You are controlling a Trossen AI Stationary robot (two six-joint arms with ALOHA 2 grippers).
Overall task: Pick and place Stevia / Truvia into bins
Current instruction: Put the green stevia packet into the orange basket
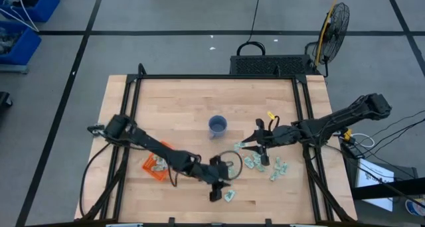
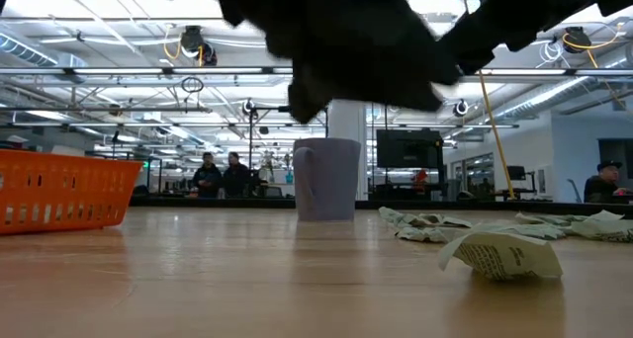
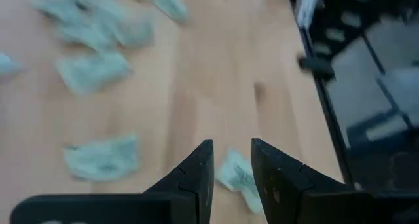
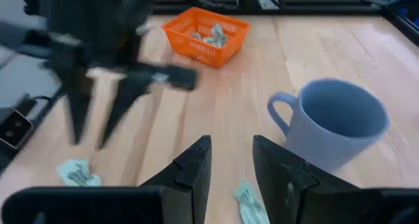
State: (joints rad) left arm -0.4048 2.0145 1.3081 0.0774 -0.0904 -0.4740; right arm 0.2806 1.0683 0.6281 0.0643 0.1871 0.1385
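Note:
Pale green and white Stevia packets [image 1: 262, 164] lie flat and scattered on the wooden table right of centre. One single packet [image 1: 230, 196] lies near the front edge. A few more sit in the orange bin [image 1: 155, 166] at the front left. My left gripper [image 1: 215, 192] hovers open beside the single packet, which shows just beyond its fingertips [image 3: 236, 178]. My right gripper [image 1: 241, 146] is open above the table, between the mug and the scattered packets, with nothing between its fingers [image 4: 232, 160].
A blue-grey mug [image 1: 218, 125] stands upright at the table's centre, close to my right gripper [image 4: 337, 122]. A black frame rail [image 3: 327, 112] runs along the table's edge near my left gripper. Bare wood lies between the bin [image 2: 59, 190] and the mug.

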